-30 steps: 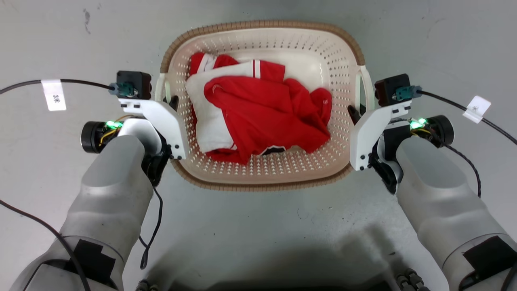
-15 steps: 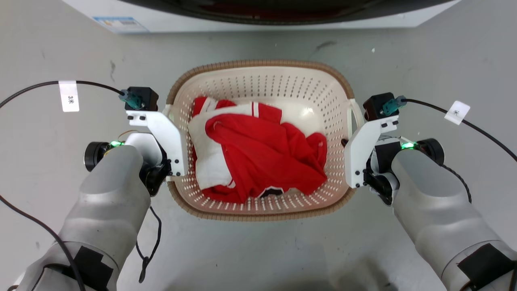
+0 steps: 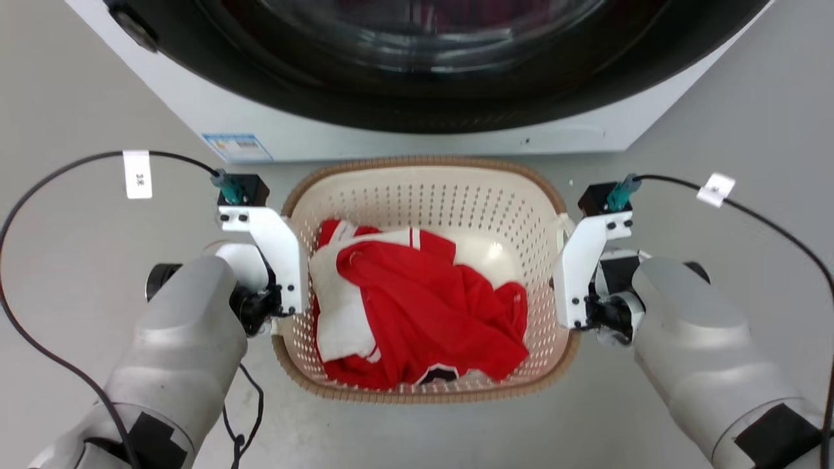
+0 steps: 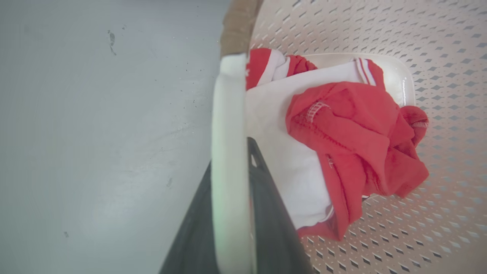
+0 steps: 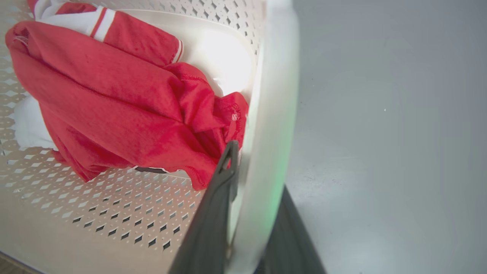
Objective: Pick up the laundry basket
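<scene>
- The left gripper (image 4: 230, 161) is closed down to the width of the white left handle (image 4: 227, 114). One dark finger lies on the handle's outer side and one on its inner side, so the handle is clamped between them.
- The right gripper (image 5: 258, 167) grips the white right handle (image 5: 276, 87) in the same way, with a finger on each face.
- On the outer side of each gripper lies the grey floor (image 3: 78, 260).
- The laundry basket (image 3: 423, 163) spans the space between the two grippers, open side up and held at both ends.
- A crumpled red garment (image 3: 423, 299) lies inside it and reaches almost to the right gripper's inner finger. It sits over a white garment (image 3: 335, 306) that lies next to the left gripper's inner finger.
- Ahead of both grippers, near the basket's far rim, is a white washing machine (image 3: 365, 140) with a dark round door.
</scene>
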{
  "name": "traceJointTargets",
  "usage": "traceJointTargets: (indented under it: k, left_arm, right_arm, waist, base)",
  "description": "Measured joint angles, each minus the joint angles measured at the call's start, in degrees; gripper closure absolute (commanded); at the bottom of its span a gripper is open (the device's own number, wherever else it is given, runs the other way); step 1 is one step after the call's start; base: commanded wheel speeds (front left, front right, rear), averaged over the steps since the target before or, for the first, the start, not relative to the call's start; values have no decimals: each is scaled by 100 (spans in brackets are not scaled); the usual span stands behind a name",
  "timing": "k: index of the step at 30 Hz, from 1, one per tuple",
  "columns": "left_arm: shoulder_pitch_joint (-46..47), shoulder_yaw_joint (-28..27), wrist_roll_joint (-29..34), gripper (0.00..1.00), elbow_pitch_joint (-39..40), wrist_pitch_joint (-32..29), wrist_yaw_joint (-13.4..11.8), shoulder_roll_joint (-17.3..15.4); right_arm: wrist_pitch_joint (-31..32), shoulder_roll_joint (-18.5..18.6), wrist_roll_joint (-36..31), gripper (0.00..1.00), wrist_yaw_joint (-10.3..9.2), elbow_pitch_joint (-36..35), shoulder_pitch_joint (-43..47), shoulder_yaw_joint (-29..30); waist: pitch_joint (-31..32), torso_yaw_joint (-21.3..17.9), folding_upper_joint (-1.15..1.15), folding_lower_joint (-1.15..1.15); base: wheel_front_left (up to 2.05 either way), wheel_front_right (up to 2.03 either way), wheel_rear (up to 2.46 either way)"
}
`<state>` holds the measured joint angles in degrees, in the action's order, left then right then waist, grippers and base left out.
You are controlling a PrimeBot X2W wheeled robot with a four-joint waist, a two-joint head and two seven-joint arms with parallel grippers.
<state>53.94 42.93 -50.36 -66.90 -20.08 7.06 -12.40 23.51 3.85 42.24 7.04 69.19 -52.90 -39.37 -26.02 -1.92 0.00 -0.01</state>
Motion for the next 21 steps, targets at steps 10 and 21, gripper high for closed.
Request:
traceJointTargets:
  k: [10,21]
  left_arm:
    - [-340,297,-341,100,-40,-432,-2,79]
    - [-837,470,-701,100,-179,-776,-2,188]
  right_arm:
    - [805,10,387,100,-1,166,285,-186]
    - [1181,-10,524,100,0,367,633,-296]
  waist:
    - [1058,26,0,-1]
    - [2046,27,0,-1]
  base:
    - [0,0,0]
    - [0,0,0]
